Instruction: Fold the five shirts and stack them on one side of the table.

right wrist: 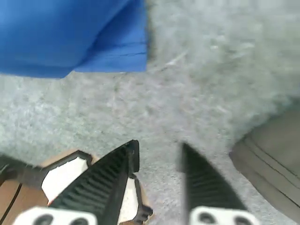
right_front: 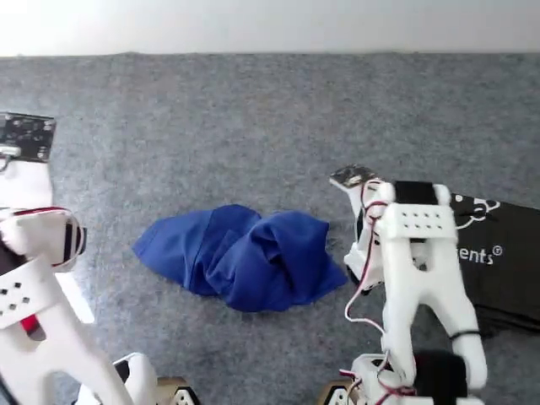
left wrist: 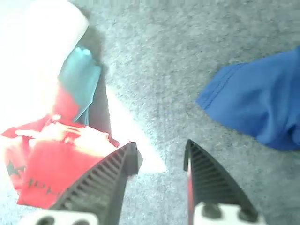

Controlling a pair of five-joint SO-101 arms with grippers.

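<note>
A grey felt-like cover (right_front: 253,110) spreads over the table below a pale wall. In the high view a crumpled blue shirt (right_front: 245,257) lies at centre frame. A black shirt (right_front: 502,261) lies at the right edge, partly behind the right arm (right_front: 418,270). The left arm (right_front: 34,312) fills the lower left corner.

In the left wrist view the left gripper (left wrist: 161,161) holds its jaws apart over bare cover. A red shirt (left wrist: 47,173) lies beside one finger, with teal cloth (left wrist: 82,77) beyond it.

In the right wrist view the right gripper (right wrist: 157,161) is likewise spread, with nothing between its jaws. The blue shirt lies ahead and a dark cloth (right wrist: 272,159) is near one finger.
</note>
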